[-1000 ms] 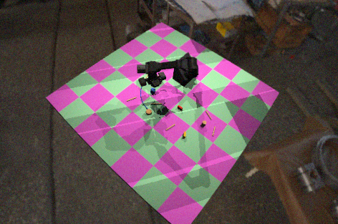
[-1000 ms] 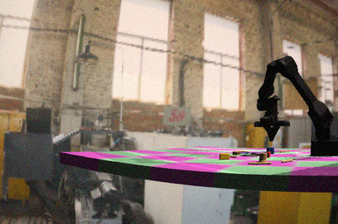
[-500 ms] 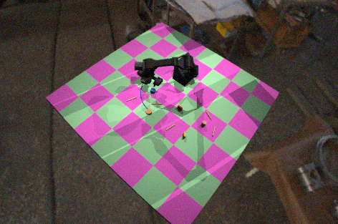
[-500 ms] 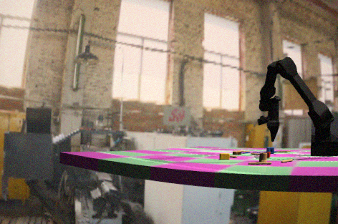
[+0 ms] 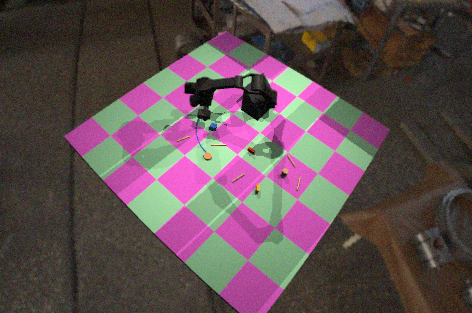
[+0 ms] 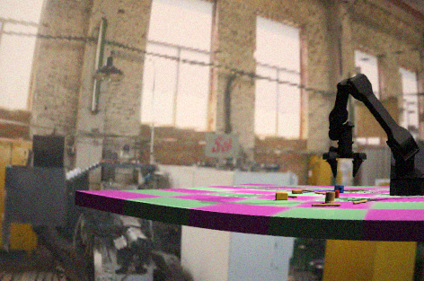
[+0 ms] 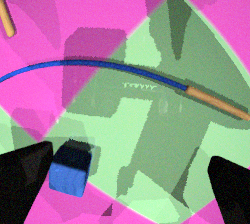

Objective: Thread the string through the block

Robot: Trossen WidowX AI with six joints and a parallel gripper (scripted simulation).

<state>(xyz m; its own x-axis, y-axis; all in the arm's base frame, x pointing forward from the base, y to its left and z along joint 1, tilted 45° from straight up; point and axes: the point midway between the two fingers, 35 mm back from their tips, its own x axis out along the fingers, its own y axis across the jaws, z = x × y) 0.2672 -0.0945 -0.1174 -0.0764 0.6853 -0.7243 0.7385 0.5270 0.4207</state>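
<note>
My gripper [image 5: 204, 114] [image 6: 346, 174] [image 7: 134, 160] stands wide open above the table, holding nothing. In my wrist view the tethered stick [image 7: 218, 103] lies flat at three o'clock, its free end pointing to four and its other end joined to the blue string [image 5: 197, 132] [image 7: 85, 62], which arcs away towards nine. I judge the stick light and stiff, its slim, rounded body apt to roll or swivel if one finger touches first. I'd close evenly across its bare wood, around the middle or nearer the string, leaving the free end proud for threading. The string looks supple and should trail, though its bend may turn the stick. The blue block [image 5: 213, 127] [image 6: 339, 188] [image 7: 69, 172] sits towards eight; it looks small enough to nudge, and I can't make out a hole.
</note>
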